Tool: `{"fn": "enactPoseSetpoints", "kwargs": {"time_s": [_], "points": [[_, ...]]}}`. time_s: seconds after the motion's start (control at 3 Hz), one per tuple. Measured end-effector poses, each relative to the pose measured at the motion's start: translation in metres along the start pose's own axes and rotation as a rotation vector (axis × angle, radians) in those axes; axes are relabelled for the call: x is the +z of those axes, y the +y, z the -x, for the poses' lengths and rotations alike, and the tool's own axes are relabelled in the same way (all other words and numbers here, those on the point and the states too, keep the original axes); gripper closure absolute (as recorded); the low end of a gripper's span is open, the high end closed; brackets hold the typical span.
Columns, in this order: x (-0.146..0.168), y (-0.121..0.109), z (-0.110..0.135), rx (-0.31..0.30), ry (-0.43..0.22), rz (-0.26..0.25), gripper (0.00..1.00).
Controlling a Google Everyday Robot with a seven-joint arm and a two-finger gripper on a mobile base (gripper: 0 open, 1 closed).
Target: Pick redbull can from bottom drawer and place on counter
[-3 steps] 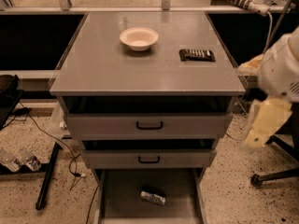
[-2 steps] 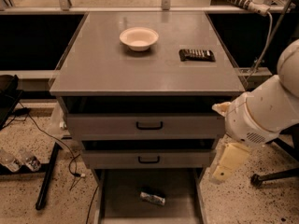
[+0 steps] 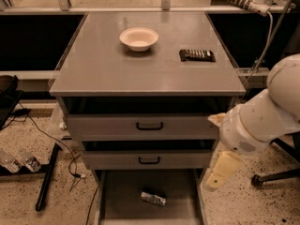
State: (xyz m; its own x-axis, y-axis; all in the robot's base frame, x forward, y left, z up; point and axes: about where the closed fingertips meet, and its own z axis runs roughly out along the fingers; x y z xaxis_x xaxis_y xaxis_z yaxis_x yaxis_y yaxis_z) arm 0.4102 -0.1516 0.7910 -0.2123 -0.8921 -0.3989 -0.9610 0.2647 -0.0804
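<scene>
Redbull can (image 3: 153, 198) down on its side on the floor of the bottom drawer (image 3: 123, 191), open at the near edge of the scene, a little right of that tray's middle. Claw (image 3: 218, 171) low at the right, outside the cabinet, hanging from the bulky white arm (image 3: 262, 118) as a pale cream wedge tilted down and leftward, tip just beside the drawer's right wall. Apart from the can: above and to the right of it, not touching, nothing seen in its hold. Fully open. Above the tray, two upper drawers (image 3: 140, 126) with black handles, both standing slightly out. On the grey surface (image 3: 103, 69), a cream bowl (image 3: 138, 38) toward the far middle and a dark flat packet (image 3: 197, 55) to its right, apart from each other. On the speckled floor at the left, clear plastic bottles (image 3: 18, 161) and a black cable (image 3: 61, 144).
</scene>
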Motion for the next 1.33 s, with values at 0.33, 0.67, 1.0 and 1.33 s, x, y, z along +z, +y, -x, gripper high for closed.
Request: {"fn": "enactPoseSetpoints", "kwargs": {"time_s": [0.33, 0.67, 1.0, 1.33], "points": [[0.096, 0.015, -0.033, 0.096, -0.032, 0.100, 0.00], [0.184, 0.033, -0.066, 0.147, -0.064, 0.147, 0.00], [0.255, 0.041, -0.086, 0.150, -0.087, 0.140, 0.00], [0.271, 0.012, -0.100, 0.108, -0.098, -0.008, 0.00]]}}
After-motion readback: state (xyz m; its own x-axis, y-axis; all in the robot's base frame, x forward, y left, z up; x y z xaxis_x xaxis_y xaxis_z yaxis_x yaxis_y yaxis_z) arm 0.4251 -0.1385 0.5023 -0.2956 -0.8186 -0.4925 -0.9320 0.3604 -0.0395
